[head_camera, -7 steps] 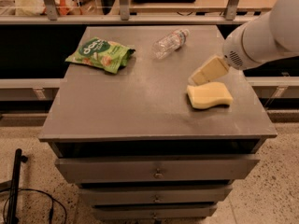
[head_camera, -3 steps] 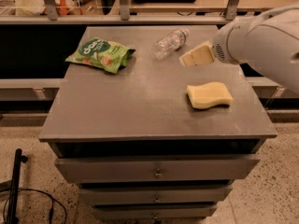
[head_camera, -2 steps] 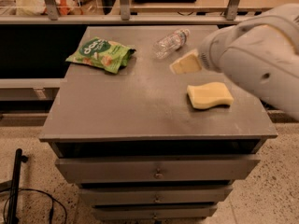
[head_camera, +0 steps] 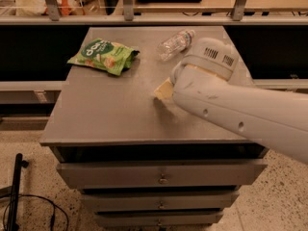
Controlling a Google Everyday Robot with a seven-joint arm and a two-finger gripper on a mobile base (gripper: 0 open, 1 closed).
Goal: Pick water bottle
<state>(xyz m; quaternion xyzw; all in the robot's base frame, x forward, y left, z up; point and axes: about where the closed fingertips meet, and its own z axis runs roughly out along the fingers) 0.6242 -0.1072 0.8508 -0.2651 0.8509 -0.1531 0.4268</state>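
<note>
The water bottle [head_camera: 175, 44] is a small clear ribbed bottle with a white cap. It lies on its side at the back of the grey cabinet top [head_camera: 106, 109], right of centre. My gripper [head_camera: 163, 89] shows only as a pale tip poking out from under my big white arm [head_camera: 231, 105]. It is near the middle of the top, nearer the camera than the bottle and apart from it. The yellow sponge is hidden behind the arm.
A green snack bag [head_camera: 103, 56] lies at the back left of the top. The top belongs to a grey drawer cabinet [head_camera: 161, 174]. A railing [head_camera: 144, 19] and shelves run behind it. A black cable [head_camera: 29, 201] lies on the floor at left.
My arm has swung left and toward the camera, now covering the sponge and the right half of the top. The gripper tip has moved from beside the bottle toward the middle. The bottle and bag have not moved.
</note>
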